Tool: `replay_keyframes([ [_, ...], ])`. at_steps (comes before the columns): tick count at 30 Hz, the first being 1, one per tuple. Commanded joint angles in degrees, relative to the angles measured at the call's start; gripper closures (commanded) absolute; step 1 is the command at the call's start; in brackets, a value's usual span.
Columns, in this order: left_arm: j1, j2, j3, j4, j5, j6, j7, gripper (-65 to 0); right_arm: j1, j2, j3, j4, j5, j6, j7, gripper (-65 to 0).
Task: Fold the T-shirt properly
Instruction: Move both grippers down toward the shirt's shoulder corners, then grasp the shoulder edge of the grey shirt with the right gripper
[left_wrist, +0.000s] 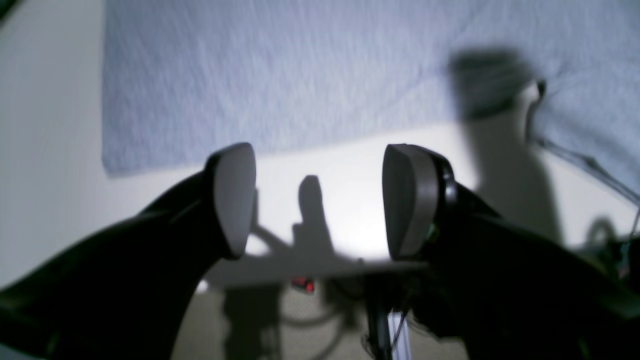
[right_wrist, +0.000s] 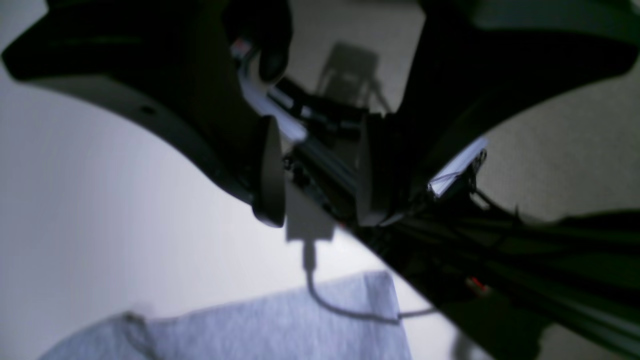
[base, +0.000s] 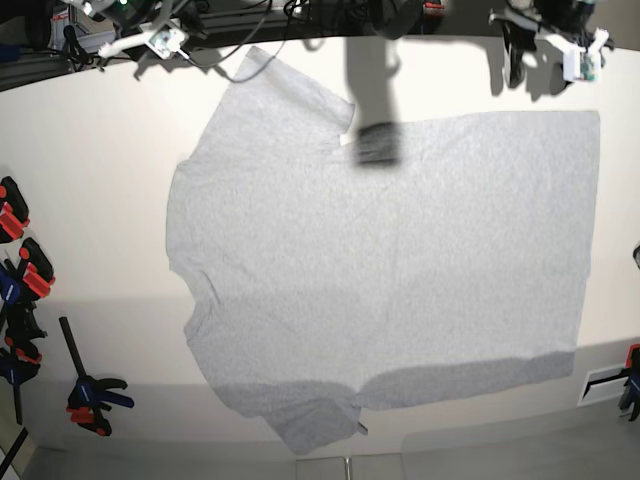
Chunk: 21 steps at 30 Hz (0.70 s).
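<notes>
One T-shirt (base: 390, 270), spread flat, plain grey side up, covering most of the white surface (base: 90, 180); neck toward 9 o'clock, hem toward 3. Two grippers: left gripper (left_wrist: 320, 200) has jaws wide open over bare surface just off the shirt's edge, right gripper (right_wrist: 315, 170) has jaws apart too, holding nothing. About six orange-black clamps (base: 95, 395) along 8 o'clock, kinda hard to count. Cables (base: 220, 40) at 12.

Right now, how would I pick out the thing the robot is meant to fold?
Look at the big white table from above. Spread flat across its middle lies the T-shirt, light heather-grey, with short sleeves pointing towards the top and bottom edges. It is the only cloth there; the orange-and-black clamps stand off at the side.
</notes>
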<state>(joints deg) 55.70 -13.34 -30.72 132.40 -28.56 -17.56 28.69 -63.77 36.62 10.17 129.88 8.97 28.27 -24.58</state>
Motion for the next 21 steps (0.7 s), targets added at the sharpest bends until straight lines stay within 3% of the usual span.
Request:
replay_keyframes([
  [1, -0.68, -0.33, -0.31, 0.98, -0.44, -0.04, 0.31, -36.5, 0.87, 0.35, 0.28, 0.87, 0.07, 0.09, 0.90, -23.1],
  [6, -6.32, -0.22, -0.31, 0.98, -0.46, -0.04, 9.94, -36.5, 5.09, 0.37, -2.08, 0.87, -5.38, 1.38, -0.81, -23.1],
  [9, -7.41, -0.02, -0.31, 0.98, -0.44, -0.04, 10.08, -36.5, 6.47, 0.37, -6.99, 0.87, -14.36, 1.31, -0.50, -23.9],
  [13, -7.48, -0.02, -0.31, 0.98, -0.07, -0.04, 8.66, -36.5, 9.03, 0.35, -15.91, 0.22, -24.57, 1.20, 0.07, -32.3],
  [17, -7.48, -0.04, -0.31, 0.98, -0.02, -0.07, 8.61, -36.5, 12.81, 0.35, -24.37, -2.95, -32.09, -4.09, 0.04, -33.0],
  [19, -7.48, -0.04, -0.31, 0.98, -0.02, -0.07, 8.66, -36.5, 14.75, 0.35, -28.04, -5.11, -32.57, -7.61, -1.44, -32.9],
  [21, -7.48, -0.04, -0.31, 0.98, -0.02, -0.07, 8.61, -36.5, 17.05, 0.35, -31.69, -7.08, -32.59, -8.61, -4.24, -32.7],
])
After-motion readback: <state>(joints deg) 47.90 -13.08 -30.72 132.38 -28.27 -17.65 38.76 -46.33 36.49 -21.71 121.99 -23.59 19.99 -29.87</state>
